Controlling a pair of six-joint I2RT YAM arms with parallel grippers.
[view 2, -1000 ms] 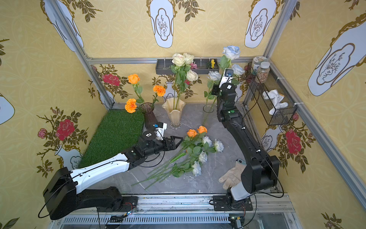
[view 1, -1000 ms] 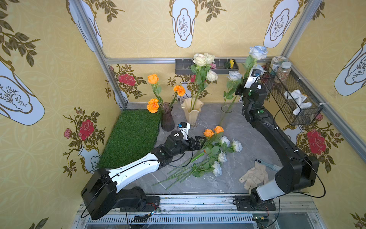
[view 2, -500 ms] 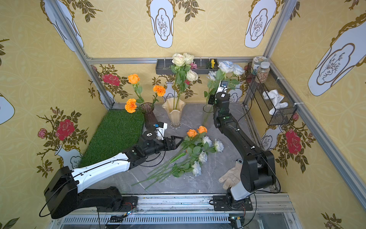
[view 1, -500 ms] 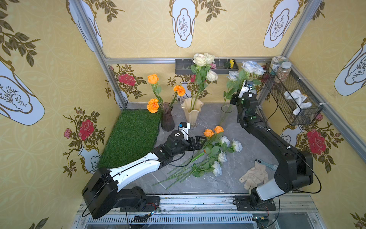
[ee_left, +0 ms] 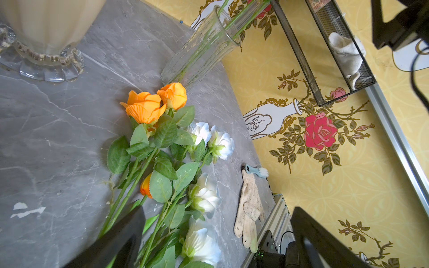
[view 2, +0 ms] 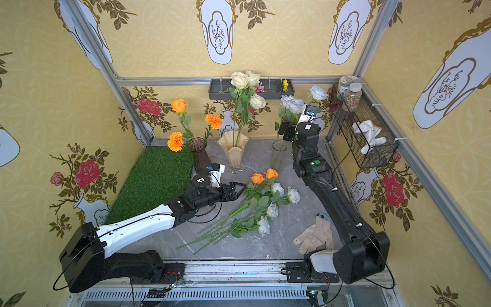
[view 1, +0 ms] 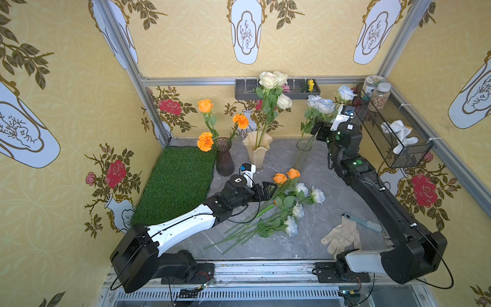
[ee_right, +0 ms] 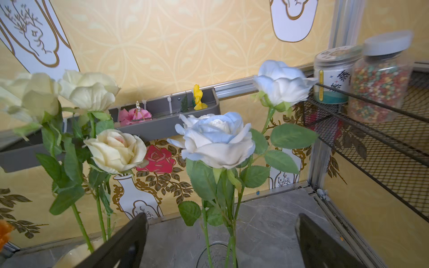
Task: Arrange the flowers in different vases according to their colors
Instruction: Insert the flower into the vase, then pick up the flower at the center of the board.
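On the grey marble table, a pile of flowers in the near half awaits sorting, orange roses and white blue-tinted ones, the left gripper open and empty just beside the orange ones. Farther back, the dark purple vase holds orange blooms, the cream vase cream roses, the clear vase pale-blue roses: roughly half done, I judge. The right wrist view shows the right gripper wide open astride that bunch, holding none.
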